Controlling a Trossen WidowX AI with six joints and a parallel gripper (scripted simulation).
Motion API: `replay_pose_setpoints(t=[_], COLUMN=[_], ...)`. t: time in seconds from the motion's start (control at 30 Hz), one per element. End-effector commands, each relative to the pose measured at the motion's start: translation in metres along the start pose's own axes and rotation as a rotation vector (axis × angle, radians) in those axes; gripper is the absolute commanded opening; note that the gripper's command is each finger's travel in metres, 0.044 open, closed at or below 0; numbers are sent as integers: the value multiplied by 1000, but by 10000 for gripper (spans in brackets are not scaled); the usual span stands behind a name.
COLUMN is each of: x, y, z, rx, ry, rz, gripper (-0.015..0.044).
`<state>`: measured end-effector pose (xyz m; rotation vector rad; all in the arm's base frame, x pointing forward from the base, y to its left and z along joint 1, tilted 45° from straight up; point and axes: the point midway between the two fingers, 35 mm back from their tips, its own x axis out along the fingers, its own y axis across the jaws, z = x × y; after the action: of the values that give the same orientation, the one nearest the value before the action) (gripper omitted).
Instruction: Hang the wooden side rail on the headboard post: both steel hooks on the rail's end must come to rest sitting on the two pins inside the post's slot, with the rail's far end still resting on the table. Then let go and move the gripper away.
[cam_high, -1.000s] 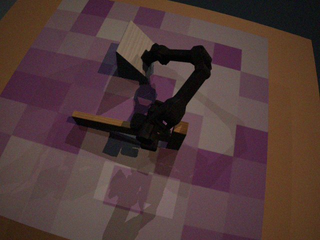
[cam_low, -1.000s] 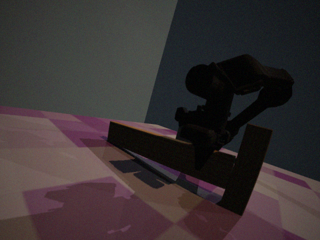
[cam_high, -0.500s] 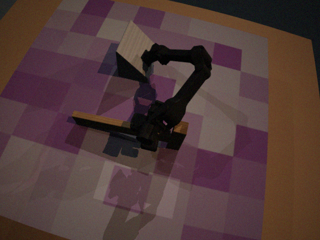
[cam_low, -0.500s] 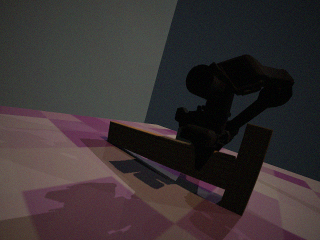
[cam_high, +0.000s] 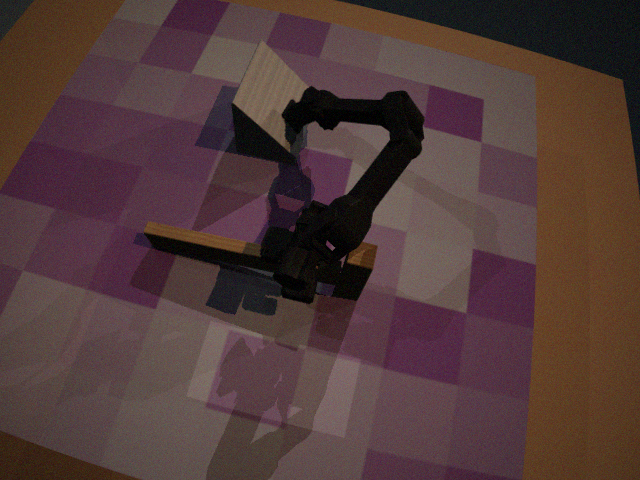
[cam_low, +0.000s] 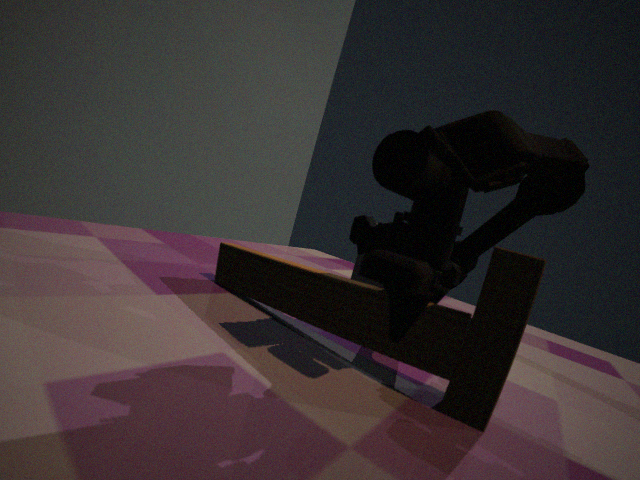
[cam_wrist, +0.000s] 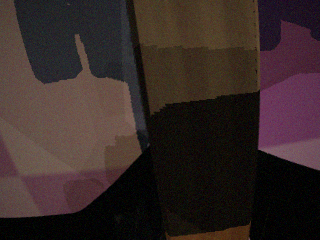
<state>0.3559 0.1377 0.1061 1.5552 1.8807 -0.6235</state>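
Rail in pincer, post-side gap exterior-only

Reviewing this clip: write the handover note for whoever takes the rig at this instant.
Gripper: shut on the wooden side rail, nearer its post end.
Rail: hook end up against the headboard post, raised; far end low at the table.
Done: rail grasped, brought to post.
Unclear: hooks and pins are hidden, so seating is unconfirmed.
Left: confirm seating, release, move away.
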Motion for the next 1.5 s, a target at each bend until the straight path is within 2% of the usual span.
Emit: replay_pose_setpoints(t=[0.0,1.47], x=[-4,4], y=[1,1], z=[-2,-2], rx=[-6,-6], ry=[5,5], rz=[16,16], gripper=[0,0])
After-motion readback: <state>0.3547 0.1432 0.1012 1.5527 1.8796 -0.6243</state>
